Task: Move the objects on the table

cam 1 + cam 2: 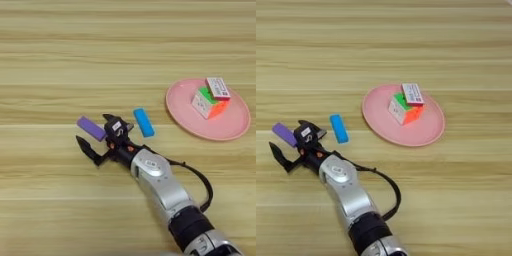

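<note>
Purple bar (91, 128), likely light and rigid, lies on the tabletop (60, 60) at nine o'clock of the blue bar (144, 122), between my open hand's (98, 138) fingers, best pinched across its long sides.

Wooden table (60, 45), light brown, horizontal grain. Directly on it: purple bar (91, 128) at left, blue bar (144, 122) near it to the right, both lying flat and apart; pink plate (232, 129) further right, well apart from both.
</note>
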You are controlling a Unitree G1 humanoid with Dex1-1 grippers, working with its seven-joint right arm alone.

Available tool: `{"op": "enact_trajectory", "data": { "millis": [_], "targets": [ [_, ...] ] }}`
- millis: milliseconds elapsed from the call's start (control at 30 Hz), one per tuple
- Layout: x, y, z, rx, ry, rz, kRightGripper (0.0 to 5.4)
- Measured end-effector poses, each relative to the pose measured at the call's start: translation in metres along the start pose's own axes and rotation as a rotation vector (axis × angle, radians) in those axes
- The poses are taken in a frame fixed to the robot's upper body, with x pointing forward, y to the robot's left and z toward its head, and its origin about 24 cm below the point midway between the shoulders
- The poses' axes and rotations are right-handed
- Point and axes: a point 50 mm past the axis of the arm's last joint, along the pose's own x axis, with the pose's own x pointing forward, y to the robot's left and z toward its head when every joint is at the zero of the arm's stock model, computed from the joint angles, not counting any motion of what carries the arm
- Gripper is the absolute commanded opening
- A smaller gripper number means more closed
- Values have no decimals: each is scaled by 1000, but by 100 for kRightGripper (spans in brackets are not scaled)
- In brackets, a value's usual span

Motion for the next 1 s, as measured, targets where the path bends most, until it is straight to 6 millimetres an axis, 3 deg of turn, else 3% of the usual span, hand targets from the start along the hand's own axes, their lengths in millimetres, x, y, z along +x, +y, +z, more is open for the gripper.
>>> {"op": "enact_trajectory", "data": {
  "millis": [300, 500, 733, 1000],
  "targets": [
    [0, 0, 0, -8, -1, -1, 386],
    [-6, 1, 1, -40, 11, -28, 259],
    [-8, 1, 2, -37, 19, -42, 145],
    [-8, 0, 2, -66, 19, -96, 142]
  ]
}}
